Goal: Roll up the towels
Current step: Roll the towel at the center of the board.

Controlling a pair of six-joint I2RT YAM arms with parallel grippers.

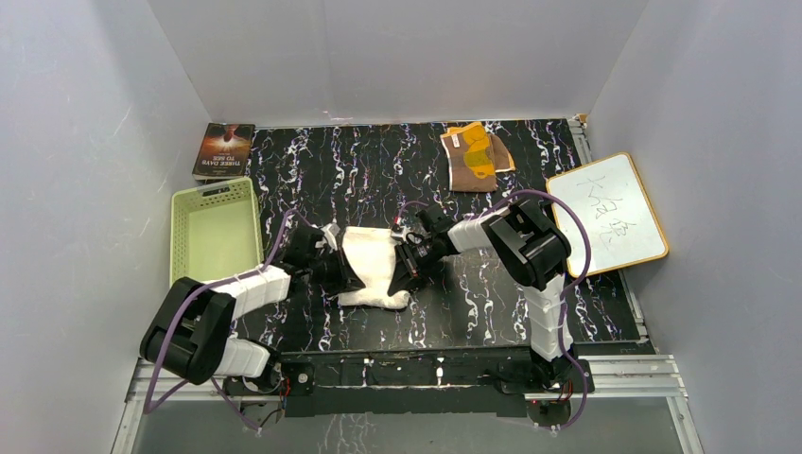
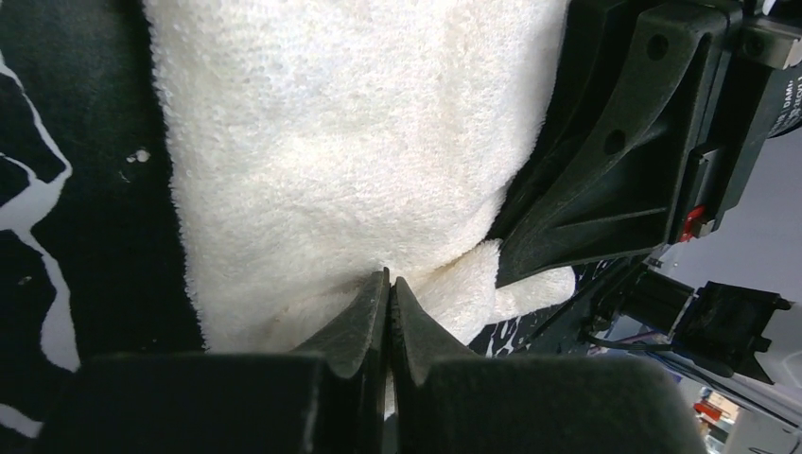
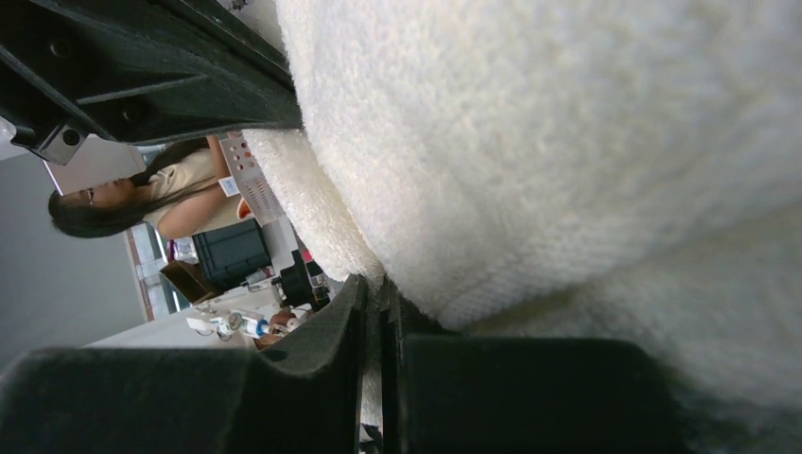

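Note:
The cream-white towel (image 1: 371,265) lies bunched on the black marbled table between my two grippers. My left gripper (image 1: 342,274) is at its left side, shut on the towel's edge (image 2: 312,170); cloth shows between the closed jaws. My right gripper (image 1: 405,270) is at its right side, shut on the towel's other edge (image 3: 530,142), also with cloth pinched between the jaws. The brown towel with yellow-orange pattern (image 1: 476,156) lies folded at the back of the table, apart from both grippers.
A pale green basket (image 1: 215,229) stands at the left. A book (image 1: 224,149) lies at the back left. A white board with a wooden frame (image 1: 606,214) lies at the right edge. Grey walls enclose the table.

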